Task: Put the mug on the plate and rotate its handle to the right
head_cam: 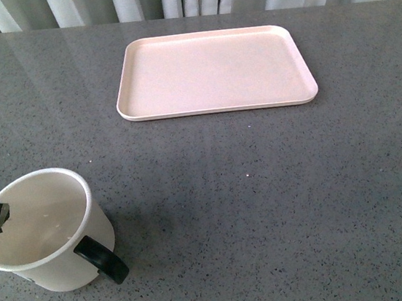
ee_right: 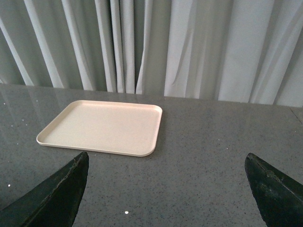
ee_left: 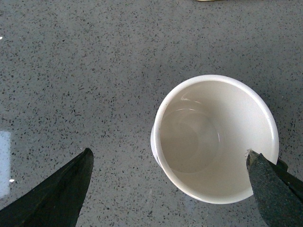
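Mug (head_cam: 46, 232) on desk (head_cam: 266, 201), unlifted, off-centre inside left claw (ee_left: 168, 152), spread wide. Approach step. Next: centre, close, carry to plate (head_cam: 213, 72) well ahead of claw. Right claw (ee_right: 165, 155) wide, empty.

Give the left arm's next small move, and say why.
Probably shift the left gripper until the mug sits squarely between its fingers. It is open, but one finger overlaps the rim, and the mug stands on the table, apart from the plate.
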You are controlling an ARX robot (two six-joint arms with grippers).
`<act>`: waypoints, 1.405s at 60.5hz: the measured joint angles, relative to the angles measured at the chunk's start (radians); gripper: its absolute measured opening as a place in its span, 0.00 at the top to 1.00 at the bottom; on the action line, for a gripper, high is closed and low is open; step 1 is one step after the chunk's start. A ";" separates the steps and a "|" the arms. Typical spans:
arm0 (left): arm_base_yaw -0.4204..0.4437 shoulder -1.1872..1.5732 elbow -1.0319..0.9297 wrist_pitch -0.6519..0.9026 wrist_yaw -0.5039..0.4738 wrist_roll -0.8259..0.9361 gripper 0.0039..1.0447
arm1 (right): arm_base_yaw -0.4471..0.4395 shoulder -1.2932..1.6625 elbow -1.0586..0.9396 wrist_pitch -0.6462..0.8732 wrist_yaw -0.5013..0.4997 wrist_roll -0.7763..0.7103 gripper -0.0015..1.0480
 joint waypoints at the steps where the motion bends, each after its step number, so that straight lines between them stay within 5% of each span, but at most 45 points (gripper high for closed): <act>1: -0.001 0.007 0.002 0.004 0.000 0.002 0.09 | 0.000 0.000 0.000 0.000 0.000 0.000 0.09; 48: 0.031 0.276 0.097 0.060 0.056 0.139 0.10 | 0.000 0.000 0.000 0.000 0.000 0.000 0.09; 85: 0.030 0.326 0.125 0.068 0.073 0.143 0.98 | 0.000 0.000 0.000 0.000 0.000 0.000 0.09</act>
